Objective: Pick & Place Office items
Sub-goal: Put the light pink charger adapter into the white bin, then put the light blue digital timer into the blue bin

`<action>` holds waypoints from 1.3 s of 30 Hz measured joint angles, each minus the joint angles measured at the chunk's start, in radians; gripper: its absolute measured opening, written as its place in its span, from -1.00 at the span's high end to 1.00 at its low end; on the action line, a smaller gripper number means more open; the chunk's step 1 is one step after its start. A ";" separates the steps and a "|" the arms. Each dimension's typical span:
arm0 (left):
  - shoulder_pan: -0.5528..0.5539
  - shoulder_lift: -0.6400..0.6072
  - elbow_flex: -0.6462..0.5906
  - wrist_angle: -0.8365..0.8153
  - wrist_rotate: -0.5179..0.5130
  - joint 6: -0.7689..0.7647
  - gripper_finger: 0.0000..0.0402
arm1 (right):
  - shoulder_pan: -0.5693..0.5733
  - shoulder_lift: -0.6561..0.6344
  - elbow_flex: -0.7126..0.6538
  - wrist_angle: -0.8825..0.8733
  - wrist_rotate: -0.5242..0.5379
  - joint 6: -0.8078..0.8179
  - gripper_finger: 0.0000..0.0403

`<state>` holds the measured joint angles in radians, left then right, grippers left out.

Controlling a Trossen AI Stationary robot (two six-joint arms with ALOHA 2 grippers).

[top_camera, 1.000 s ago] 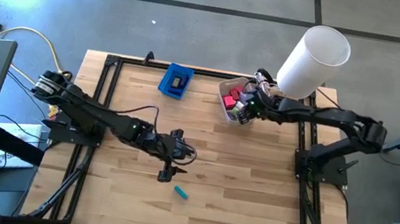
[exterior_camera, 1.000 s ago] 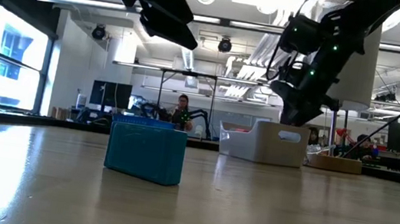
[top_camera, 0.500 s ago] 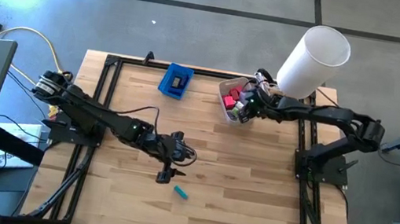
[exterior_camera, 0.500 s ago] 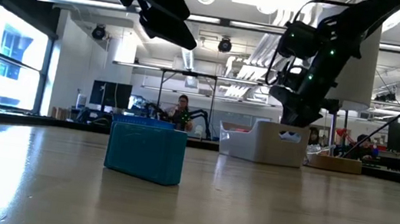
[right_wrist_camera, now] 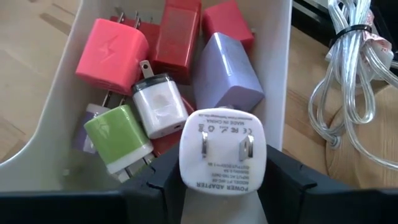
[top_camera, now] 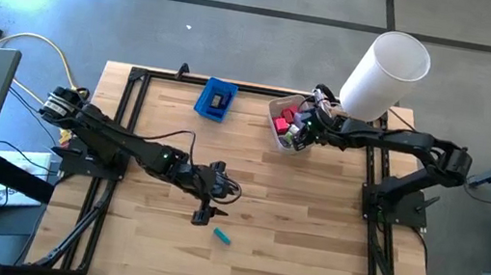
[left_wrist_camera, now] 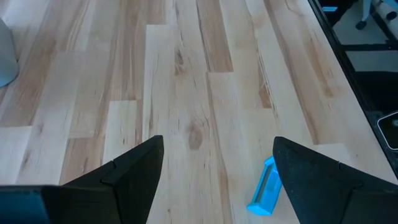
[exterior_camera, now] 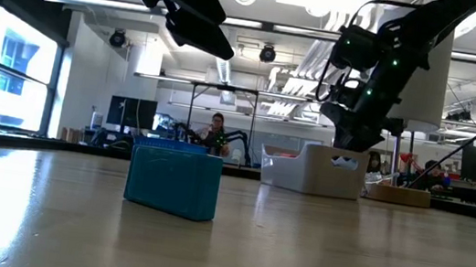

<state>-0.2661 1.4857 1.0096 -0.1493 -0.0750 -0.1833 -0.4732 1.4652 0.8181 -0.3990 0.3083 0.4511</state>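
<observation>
Right wrist view: boxy glossy white adapter (right_wrist_camera: pixel 222 151) between right tool (right_wrist_camera: pixel 217 180) fingers.

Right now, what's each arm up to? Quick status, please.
Right tool over white bin, white power adapter between its fingers. Left tool open, above the table by the teal piece. Nothing blocking.

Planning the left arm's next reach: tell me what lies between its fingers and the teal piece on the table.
Only bare wood. In the left wrist view the teal piece lies just off one of the open left gripper fingers; the high view shows nothing between them either.
</observation>
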 joint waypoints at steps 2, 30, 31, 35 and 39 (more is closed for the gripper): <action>0.000 0.000 0.000 0.000 0.000 0.000 -0.47 | 0.000 0.000 0.000 0.000 0.000 0.000 0.22; -0.004 -0.001 0.000 -0.036 0.058 0.012 -0.47 | 0.015 -0.139 0.001 0.106 -0.122 -0.066 -0.07; -0.008 -0.001 0.000 -0.047 0.080 0.030 -0.47 | 0.021 -0.155 0.001 0.104 -0.134 -0.073 -0.07; -0.036 -0.001 0.000 -0.088 0.135 0.097 -0.47 | 0.068 -0.228 0.002 0.110 -0.161 -0.087 -0.07; -0.068 -0.001 0.000 -0.122 0.140 0.154 -0.47 | 0.132 -0.270 0.002 0.120 -0.162 -0.081 -0.07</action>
<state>-0.3336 1.4845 1.0100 -0.2710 0.0655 -0.0298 -0.3414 1.1955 0.8196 -0.2789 0.1464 0.3700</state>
